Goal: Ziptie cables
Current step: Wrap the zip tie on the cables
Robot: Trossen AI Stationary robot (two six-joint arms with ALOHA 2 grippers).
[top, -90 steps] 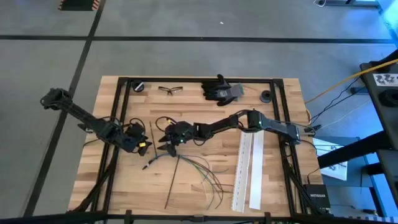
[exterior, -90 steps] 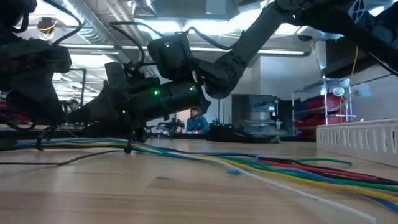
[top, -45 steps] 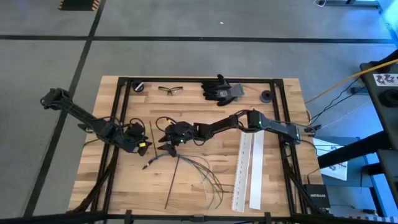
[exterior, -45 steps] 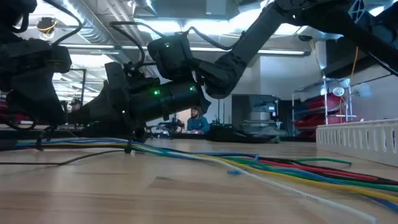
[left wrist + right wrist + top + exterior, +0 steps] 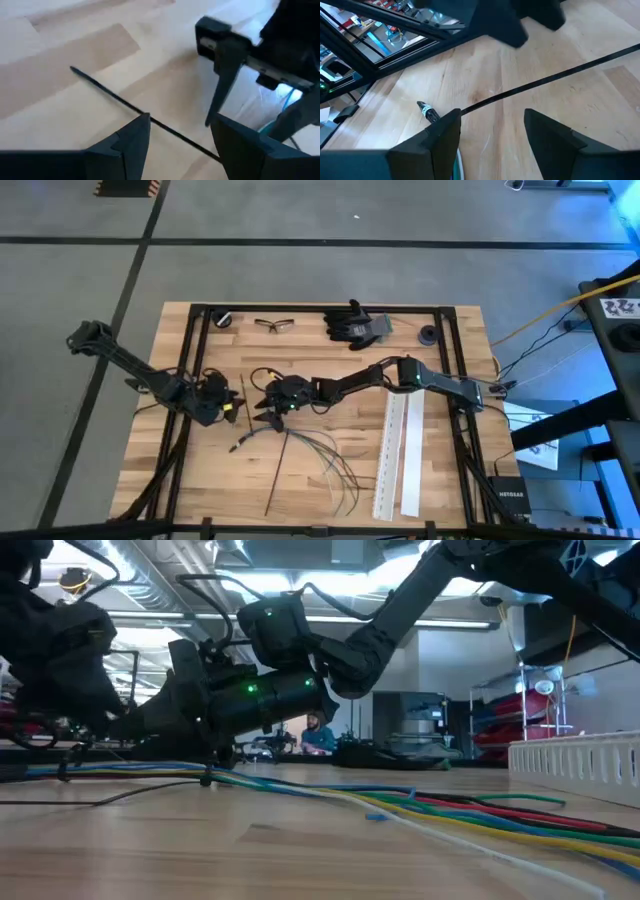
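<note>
High view first: the cables (image 5: 320,452) lie on the wooden worktop (image 5: 300,480) as a loose bunch of thin dark and greenish wires, gathered at one end just below the right claw (image 5: 262,412) and fanning out in long curves away from it toward the two white strips (image 5: 398,452). A single straight black strand (image 5: 241,398) lies between the right claw and the left claw (image 5: 228,406), which sit close to one another near the worktop's middle. Far beyond both claws, along the worktop's back edge, rest safety glasses (image 5: 273,324) and black gloves (image 5: 356,323). Low view: the cables (image 5: 460,812) show their colours plainly here, blue, green, red and yellow wires running side by side along the wood, bundled tight under the right claw's dark body and spreading as they come nearer the camera; a white perforated strip (image 5: 575,758) stands well off to the side. Left wrist view: the left claw (image 5: 180,137) is released, its two dark fingers (image 5: 132,137) apart with the thin black strand (image 5: 125,105) running across the wood between them, and the other arm's dark claw looms just ahead. Right wrist view: the right claw (image 5: 492,130) is likewise spread, grasping nothing, its fingers (image 5: 442,132) straddling the same straight black strand (image 5: 545,79), with a short black-tipped wire end (image 5: 427,112) lying just beside one finger.
</note>
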